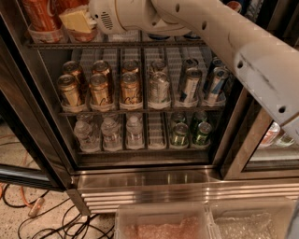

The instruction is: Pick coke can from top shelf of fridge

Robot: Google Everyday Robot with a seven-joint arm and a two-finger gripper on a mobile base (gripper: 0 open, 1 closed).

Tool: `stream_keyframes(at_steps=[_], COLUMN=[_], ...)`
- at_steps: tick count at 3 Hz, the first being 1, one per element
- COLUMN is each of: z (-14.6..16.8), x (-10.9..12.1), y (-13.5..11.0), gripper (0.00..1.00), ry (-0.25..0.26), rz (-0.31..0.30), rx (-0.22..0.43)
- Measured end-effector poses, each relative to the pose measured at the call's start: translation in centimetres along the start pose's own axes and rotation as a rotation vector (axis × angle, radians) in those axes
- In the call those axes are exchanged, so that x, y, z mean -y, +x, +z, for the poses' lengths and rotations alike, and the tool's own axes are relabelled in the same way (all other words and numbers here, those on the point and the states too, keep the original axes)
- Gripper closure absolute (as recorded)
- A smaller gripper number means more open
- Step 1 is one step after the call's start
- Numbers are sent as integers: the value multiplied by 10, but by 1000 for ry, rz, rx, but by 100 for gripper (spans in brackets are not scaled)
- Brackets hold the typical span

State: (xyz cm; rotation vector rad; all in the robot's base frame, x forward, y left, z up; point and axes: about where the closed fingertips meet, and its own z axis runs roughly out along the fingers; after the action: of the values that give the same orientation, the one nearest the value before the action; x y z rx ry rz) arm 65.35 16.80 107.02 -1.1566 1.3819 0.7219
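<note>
Two red-orange coke cans stand in clear front holders at the left end of the top shelf (117, 44) of the fridge (140, 179). The left coke can (39, 11) stands free. The second coke can (70, 3) is partly hidden behind my gripper (77, 21), which is right against it at the shelf's front. My white arm (210, 28) reaches in from the right across the top of the view. The cans' tops are cut off by the upper edge.
The middle shelf holds gold-brown cans (100, 88), a silver can (159, 86) and blue Pepsi cans (215, 84). The lower shelf holds water bottles (110, 133) and green cans (180, 133). Cables (28, 210) lie on the floor at the left. Clear bins (163, 224) are below.
</note>
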Motion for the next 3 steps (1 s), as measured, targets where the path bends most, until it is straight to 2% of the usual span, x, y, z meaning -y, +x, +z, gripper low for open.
stream_keyframes(at_steps=[3], z=[-22], x=[7], y=[-30], gripper=[100], ry=[59], rz=[-82], rx=[45])
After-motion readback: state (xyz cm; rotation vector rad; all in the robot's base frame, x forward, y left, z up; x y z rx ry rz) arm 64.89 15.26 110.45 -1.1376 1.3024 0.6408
